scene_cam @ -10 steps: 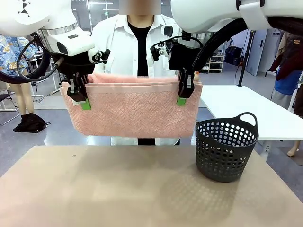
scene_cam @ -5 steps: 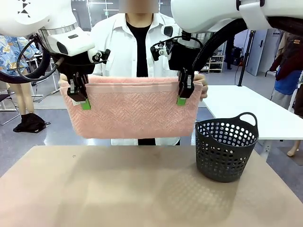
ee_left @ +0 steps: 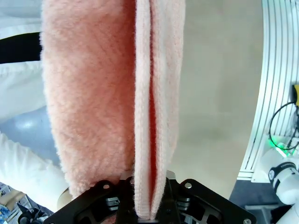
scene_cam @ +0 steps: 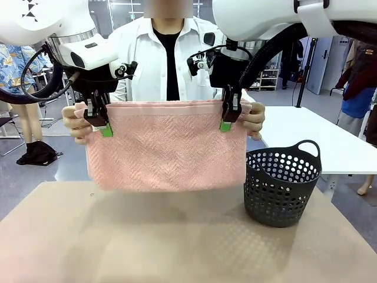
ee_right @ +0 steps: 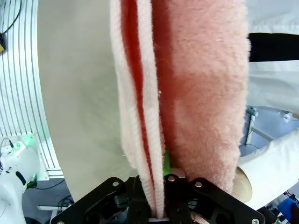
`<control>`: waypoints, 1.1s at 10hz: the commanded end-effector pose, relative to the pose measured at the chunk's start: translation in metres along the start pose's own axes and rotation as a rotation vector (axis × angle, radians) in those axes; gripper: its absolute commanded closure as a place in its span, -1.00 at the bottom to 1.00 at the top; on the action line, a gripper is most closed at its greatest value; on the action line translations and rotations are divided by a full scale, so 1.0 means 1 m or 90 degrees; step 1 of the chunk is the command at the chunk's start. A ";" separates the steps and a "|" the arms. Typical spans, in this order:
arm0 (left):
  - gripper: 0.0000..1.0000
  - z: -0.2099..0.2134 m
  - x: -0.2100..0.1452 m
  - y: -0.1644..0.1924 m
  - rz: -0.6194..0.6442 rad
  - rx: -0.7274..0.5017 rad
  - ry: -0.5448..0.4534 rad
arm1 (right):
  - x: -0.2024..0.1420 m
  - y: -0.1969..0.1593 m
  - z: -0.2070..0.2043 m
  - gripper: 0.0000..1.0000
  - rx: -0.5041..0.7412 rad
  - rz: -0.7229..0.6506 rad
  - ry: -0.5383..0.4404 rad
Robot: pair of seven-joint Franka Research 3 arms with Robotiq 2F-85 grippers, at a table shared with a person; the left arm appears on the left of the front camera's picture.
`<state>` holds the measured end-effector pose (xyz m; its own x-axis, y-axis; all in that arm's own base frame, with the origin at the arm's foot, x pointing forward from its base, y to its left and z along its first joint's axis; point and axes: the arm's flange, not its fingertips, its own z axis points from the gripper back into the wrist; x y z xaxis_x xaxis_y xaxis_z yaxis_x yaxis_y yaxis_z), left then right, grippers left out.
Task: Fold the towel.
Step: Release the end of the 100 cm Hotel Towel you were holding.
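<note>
From the front, the towel [scene_cam: 168,147] hangs in the air up and to the left of the basket [scene_cam: 281,187], spread wide as a flat pink panel. The left gripper [scene_cam: 100,124] is pinched onto its top corner farthest from the basket, and the right gripper [scene_cam: 228,118] is clamped on the top corner nearest it. The person across the table [scene_cam: 177,247] has one hand [scene_cam: 73,121] on the far corner and the other hand [scene_cam: 254,118] on the corner above the basket, each just outside a gripper. I'd say the job is partway: the cloth looks doubled over at least once, with another fold and the laying down to come. The banded top edge runs level between the grippers. The bottom edge hangs about halfway down the basket's height and seems clear of the table. The side edge closest to the basket comes right up beside the rim, and I can't tell if they touch. Bare tabletop left of the basket and toward the robot leaves open room to set it down. In the left wrist view, the left gripper [ee_left: 145,207] has its fingers closed on a thin pair of layers, with a thicker layer of towel [ee_left: 88,93] hanging beside them and the table [ee_left: 215,93] below. The right wrist view mirrors this: the right gripper [ee_right: 159,203] is closed on thin layers of the towel [ee_right: 201,84], thicker pile alongside and pale tabletop [ee_right: 79,93] beneath.
</note>
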<state>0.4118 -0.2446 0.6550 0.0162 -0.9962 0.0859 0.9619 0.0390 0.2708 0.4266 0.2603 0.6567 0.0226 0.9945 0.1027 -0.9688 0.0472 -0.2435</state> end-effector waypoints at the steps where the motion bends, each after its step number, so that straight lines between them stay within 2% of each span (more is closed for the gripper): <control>1: 1.00 0.000 -0.001 0.001 0.002 0.000 0.000 | -0.002 -0.001 0.000 1.00 -0.001 -0.002 0.001; 11: 1.00 0.000 -0.001 0.001 0.002 0.000 0.000 | -0.002 -0.001 0.000 1.00 -0.001 -0.002 0.001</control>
<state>0.4114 -0.2454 0.6551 0.0145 -0.9962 0.0858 0.9618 0.0373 0.2713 0.4264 0.2605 0.6575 0.0221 0.9944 0.1034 -0.9685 0.0469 -0.2447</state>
